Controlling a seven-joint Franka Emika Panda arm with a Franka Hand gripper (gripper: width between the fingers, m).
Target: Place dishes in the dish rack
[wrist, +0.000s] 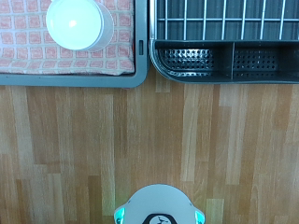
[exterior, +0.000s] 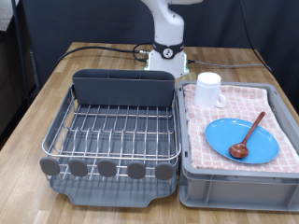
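End effector fingers are not seen, so its state cannot be told; nothing is held, the mug (wrist: 79,23) lying nearest among the dishes, the dish rack (exterior: 112,131) unloaded.

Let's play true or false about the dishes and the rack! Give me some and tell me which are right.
1. The dish rack has no dishes in it. True.
2. The wooden spoon lies on the blue plate. True.
3. The white mug sits inside the rack. False: it stands on the pink checked cloth in the grey bin.
4. The fingers are holding the plate. False: no fingers show in either view, and the plate lies in the bin.
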